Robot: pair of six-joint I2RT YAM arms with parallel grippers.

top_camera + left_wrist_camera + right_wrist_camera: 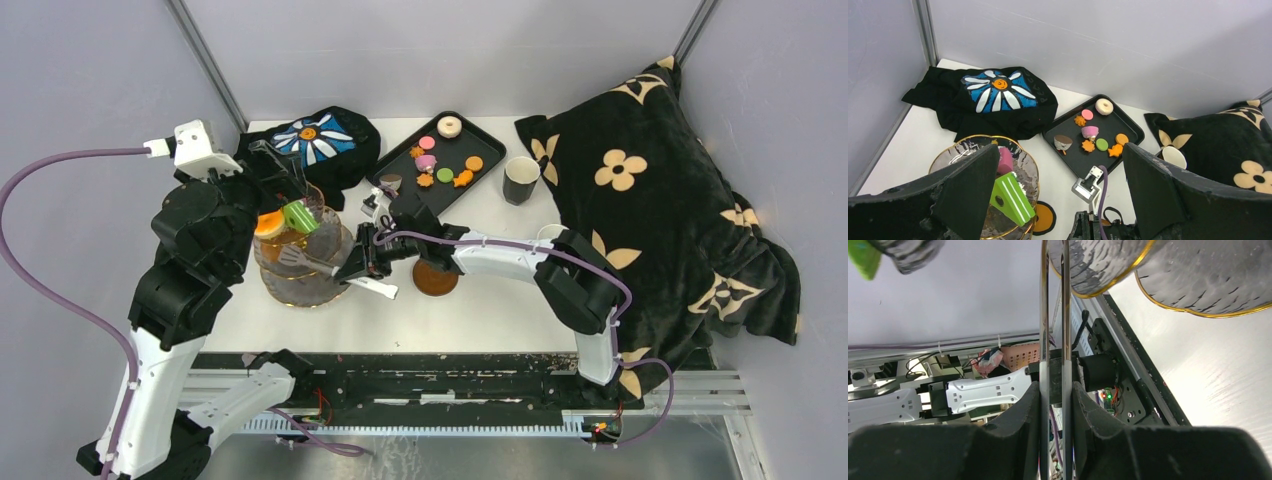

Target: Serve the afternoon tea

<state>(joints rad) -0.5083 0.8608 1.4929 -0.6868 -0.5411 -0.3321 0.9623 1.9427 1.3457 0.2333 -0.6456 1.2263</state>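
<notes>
The three-tier glass stand [300, 272] has gold rims and stands left of centre. A green cake slice [300, 216] and an orange pastry [268, 224] lie on its top tier, with a pink piece [1005, 160] beside them. My left gripper [283, 178] [1060, 150] hangs open just above that tier, holding nothing. My right gripper [362, 264] [1055, 390] is shut on metal tongs [292, 258] [1044, 340], whose slotted tip reaches over a lower tier. Several small pastries [445, 175] lie on the black tray [487, 140]. A brown saucer [436, 282] sits under the right arm.
A dark cup [520, 180] stands right of the tray. A white mug [548, 233] peeks out behind the right forearm. The black cloth with a blue-white flower [315, 140] lies at the back left. A black blanket with tan flowers [650, 200] fills the right side.
</notes>
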